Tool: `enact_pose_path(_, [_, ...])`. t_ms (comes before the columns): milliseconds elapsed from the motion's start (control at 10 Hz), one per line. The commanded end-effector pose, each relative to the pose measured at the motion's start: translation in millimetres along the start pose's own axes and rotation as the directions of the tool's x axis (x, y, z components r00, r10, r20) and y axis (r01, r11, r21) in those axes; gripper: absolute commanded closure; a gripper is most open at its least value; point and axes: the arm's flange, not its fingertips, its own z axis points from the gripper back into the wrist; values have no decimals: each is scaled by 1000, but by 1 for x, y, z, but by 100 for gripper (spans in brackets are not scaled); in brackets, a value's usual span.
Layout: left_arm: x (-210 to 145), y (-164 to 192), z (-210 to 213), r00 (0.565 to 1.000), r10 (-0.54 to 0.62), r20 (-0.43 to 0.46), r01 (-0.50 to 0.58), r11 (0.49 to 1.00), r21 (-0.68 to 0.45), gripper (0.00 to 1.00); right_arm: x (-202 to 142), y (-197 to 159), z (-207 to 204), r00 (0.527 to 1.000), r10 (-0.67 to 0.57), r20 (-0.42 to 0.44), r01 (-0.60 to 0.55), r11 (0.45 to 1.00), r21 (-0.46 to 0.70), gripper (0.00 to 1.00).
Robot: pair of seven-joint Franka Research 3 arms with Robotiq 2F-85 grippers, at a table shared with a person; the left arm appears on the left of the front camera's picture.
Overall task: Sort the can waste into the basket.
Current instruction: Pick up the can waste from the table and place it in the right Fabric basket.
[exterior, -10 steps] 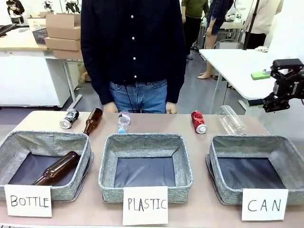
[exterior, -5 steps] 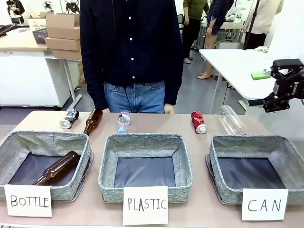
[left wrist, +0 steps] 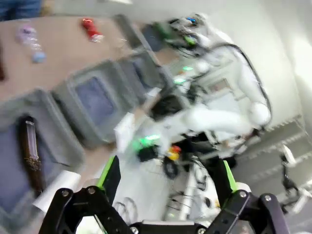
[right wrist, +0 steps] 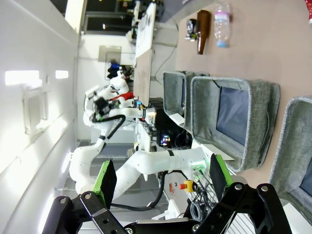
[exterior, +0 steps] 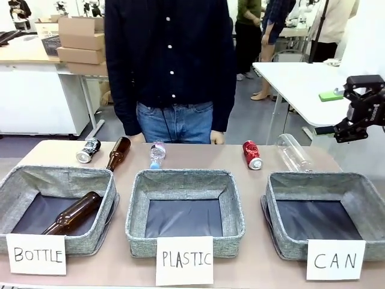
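1. I see the red can [exterior: 251, 154] lying on its side near the far edge of the surface [exterior: 252, 268], right of centre, just beside a clear bottle [exterior: 292, 152] that lies towards the far right corner.
2. The dark can [exterior: 88, 150] lies near the far left corner, just beside a brown bottle [exterior: 118, 153] that touches the far rim of the BOTTLE basket [exterior: 18, 180].
3. The CAN basket [exterior: 280, 238] sits at the near right corner with its card [exterior: 335, 259] at the front; I see only dark lining inside.
4. The PLASTIC basket [exterior: 139, 211] stands at the middle of the near edge; a small plastic bottle [exterior: 157, 154] lies beyond its far rim.
5. A second brown bottle [exterior: 73, 212] lies inside the BOTTLE basket.
6. My right gripper [exterior: 361, 114] hangs in the air past the right edge, well apart from both cans. In its wrist view the gripper [right wrist: 159, 175] has its jaws spread with nothing between them.
7. My left gripper [left wrist: 167, 176] shows only in its wrist view, jaws spread and empty, off the near left side of the surface.
8. A person [exterior: 171, 60] stands at the far edge, hands low by the surface.
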Motion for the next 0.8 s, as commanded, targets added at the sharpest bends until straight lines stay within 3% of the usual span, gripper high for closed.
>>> enact_pose_path(0, [71,48,-4,999,-12,37,1,961,277,0,2,0,2,1000,29,-5,-29,1000,5,0])
enact_pose_path(200, [108,108,-50,997,-63,-35,71,943,326,0,2,0,2,1000,29,-5,-29,1000,5,0])
enact_pose_path(300, [119,137,-78,995,-103,-13,100,918,383,0,2,0,2,1000,29,-5,-29,1000,5,0])
enact_pose_path(400, [130,170,-104,986,-162,-36,154,809,568,0,2,0,2,1000,29,-5,-29,1000,5,0])
enact_pose_path(500, [132,200,-120,988,-93,-126,155,689,708,0,2,0,2,1000,29,-5,-29,1000,5,0])
enact_pose_path(600, [135,210,-127,985,-91,-145,171,598,783,0,2,0,2,1000,29,-5,-29,1000,5,0])
enact_pose_path(700, [131,179,-110,989,-122,-89,151,817,556,0,2,0,2,1000,29,-5,-29,1000,5,0])
